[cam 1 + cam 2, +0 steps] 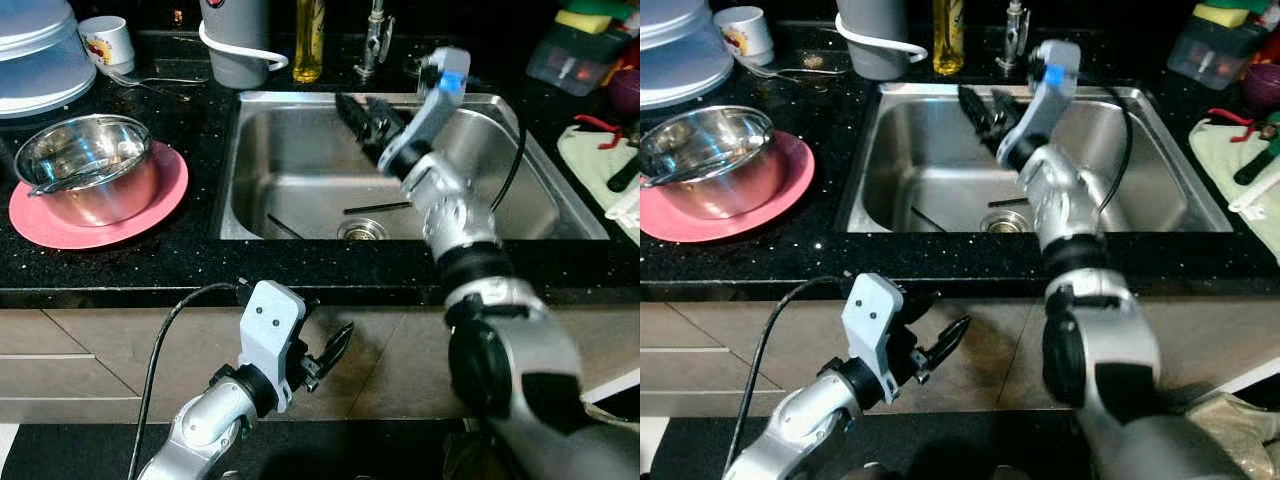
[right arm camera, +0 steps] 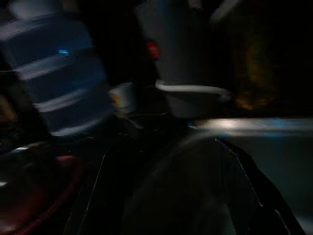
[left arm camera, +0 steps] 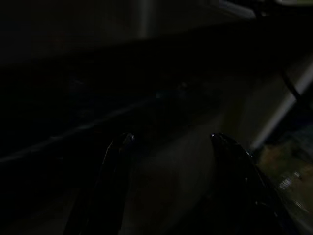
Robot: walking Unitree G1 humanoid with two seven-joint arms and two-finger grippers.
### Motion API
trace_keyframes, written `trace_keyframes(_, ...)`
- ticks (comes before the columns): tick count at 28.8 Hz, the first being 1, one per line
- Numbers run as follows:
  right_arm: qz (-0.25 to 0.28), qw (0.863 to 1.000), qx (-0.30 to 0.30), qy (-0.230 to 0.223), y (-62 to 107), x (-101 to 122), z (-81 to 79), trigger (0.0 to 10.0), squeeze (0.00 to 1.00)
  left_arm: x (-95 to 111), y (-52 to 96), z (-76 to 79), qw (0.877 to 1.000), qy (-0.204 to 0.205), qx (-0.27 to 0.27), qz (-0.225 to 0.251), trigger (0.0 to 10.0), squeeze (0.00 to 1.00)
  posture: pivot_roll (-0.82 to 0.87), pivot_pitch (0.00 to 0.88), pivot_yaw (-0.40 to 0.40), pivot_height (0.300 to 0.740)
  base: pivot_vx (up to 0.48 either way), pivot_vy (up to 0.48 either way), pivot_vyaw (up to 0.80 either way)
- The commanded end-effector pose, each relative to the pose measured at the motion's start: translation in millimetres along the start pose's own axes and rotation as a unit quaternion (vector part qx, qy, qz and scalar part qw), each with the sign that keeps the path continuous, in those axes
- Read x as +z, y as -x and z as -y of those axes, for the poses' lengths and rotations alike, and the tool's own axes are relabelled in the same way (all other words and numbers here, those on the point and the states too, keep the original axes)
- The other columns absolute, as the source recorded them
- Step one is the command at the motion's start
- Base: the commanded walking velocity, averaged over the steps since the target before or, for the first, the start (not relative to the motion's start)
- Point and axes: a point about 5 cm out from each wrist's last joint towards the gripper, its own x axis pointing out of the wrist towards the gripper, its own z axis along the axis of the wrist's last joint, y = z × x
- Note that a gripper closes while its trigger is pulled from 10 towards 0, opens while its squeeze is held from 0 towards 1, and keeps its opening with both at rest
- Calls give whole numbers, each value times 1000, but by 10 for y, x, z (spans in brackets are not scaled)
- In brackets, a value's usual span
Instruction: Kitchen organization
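Right gripper (image 1: 362, 118) was reaching over the steel sink (image 1: 290, 160), its black fingers up near the back left part of the basin; fingers looked slightly parted with nothing between them, though blur made this hard to confirm. In the sink bottom, a dark thin utensil (image 1: 377, 208) lay just beside the drain (image 1: 362, 230), below and apart from the right gripper. Left gripper (image 1: 330, 352) hung low in front of the cabinet below the desk (image 1: 200, 255) edge, fingers apart and empty, as its wrist view showed. On the desk left of the sink, a steel bowl (image 1: 85, 165) sat on a pink plate (image 1: 160, 205), well apart from both grippers. Behind the sink stood a grey kettle (image 1: 235, 40), a yellow bottle (image 1: 308, 38) and the tap (image 1: 373, 40); a white mug (image 1: 106, 42) stood further left.
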Motion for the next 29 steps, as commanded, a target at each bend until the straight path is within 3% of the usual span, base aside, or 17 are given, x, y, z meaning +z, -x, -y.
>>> trace_keyframes(1,10,1000,25,-1,-43,19,-101,10000,0,-3,8,-54,1000,-2,18,4,10000,0,57,27,-43,740,0,0,794)
trace_keyframes(9,21,998,60,-15,-9,-35,-211,10000,0,53,-56,-32,999,-22,23,19,10000,0,65,5,-38,740,0,0,788)
trace_keyframes(16,0,999,36,6,65,-158,-164,10000,0,289,-73,-234,994,-74,65,57,10000,0,67,3,-39,740,0,0,338)
trace_keyframes(19,-12,1000,5,26,149,-218,-49,10000,0,492,-60,-385,985,-118,99,84,10000,0,63,7,-35,740,0,0,0)
trace_keyframes(26,-19,998,-41,35,291,-266,125,10000,0,780,-6,-584,967,-168,150,120,10000,0,57,17,-31,740,0,0,0)
trace_keyframes(28,-24,996,-80,38,395,-283,267,10000,0,1021,85,-756,946,-202,207,149,10000,0,51,21,-29,740,0,0,0)
trace_keyframes(29,-24,996,-80,38,395,-283,267,10000,0,1021,85,-756,946,-202,207,149,10000,0,51,21,-29,740,0,0,0)
